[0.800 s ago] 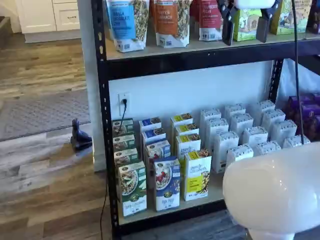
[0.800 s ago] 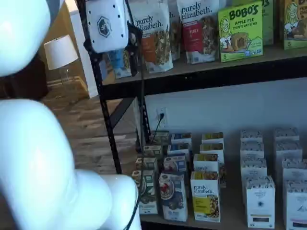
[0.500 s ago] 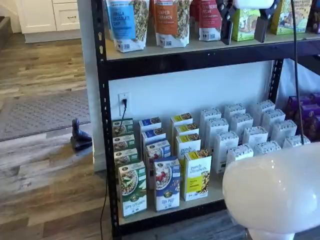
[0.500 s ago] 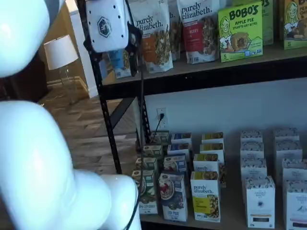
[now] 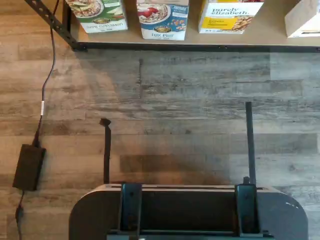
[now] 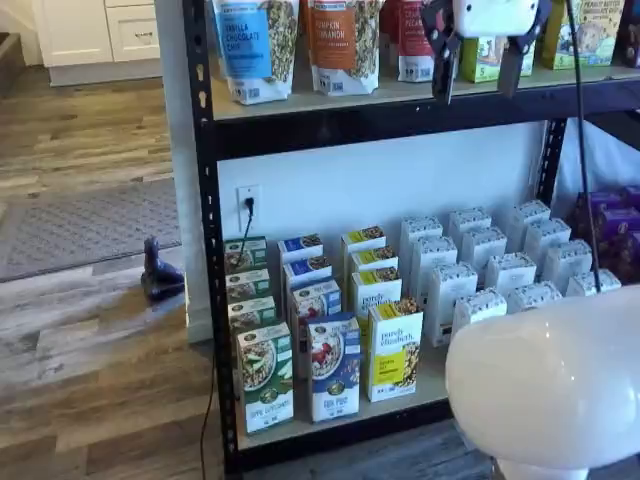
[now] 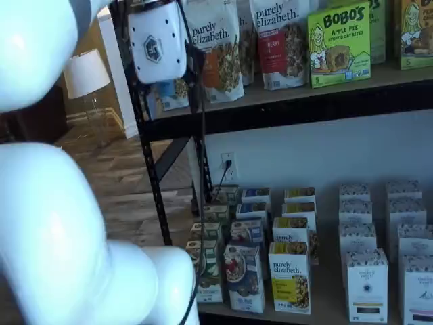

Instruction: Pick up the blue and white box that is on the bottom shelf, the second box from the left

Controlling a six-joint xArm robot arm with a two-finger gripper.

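Two spread fingers on the gripper (image 6: 472, 75), far above the blue and white box (image 6: 334, 368).

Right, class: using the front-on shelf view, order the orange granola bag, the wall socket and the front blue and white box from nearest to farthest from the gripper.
From the open gripper, as a shelf view shows it:
1. Orange granola bag, at the gripper's height on the upper shelf.
2. Wall socket, lower, on the back wall.
3. Blue and white box, lowest, at the front of the bottom shelf.
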